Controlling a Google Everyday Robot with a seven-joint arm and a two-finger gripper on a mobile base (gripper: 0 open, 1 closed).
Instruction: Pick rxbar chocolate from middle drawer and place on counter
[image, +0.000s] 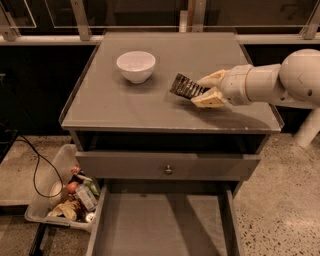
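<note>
My gripper (205, 89) reaches in from the right over the counter (125, 107). It is shut on one end of the rxbar chocolate (184, 86), a flat black wrapped bar. The bar tilts down to the left, with its free end at or just above the counter top, right of the white bowl (136, 65). Whether the bar touches the counter I cannot tell. The middle drawer (162, 227) is pulled out at the bottom of the view and its grey floor is bare.
A closed drawer front with a round metal knob (168, 170) sits above the open drawer. A clear plastic bin (62, 197) of packets and bottles stands on the floor at the left. A black cable (37, 160) runs beside it.
</note>
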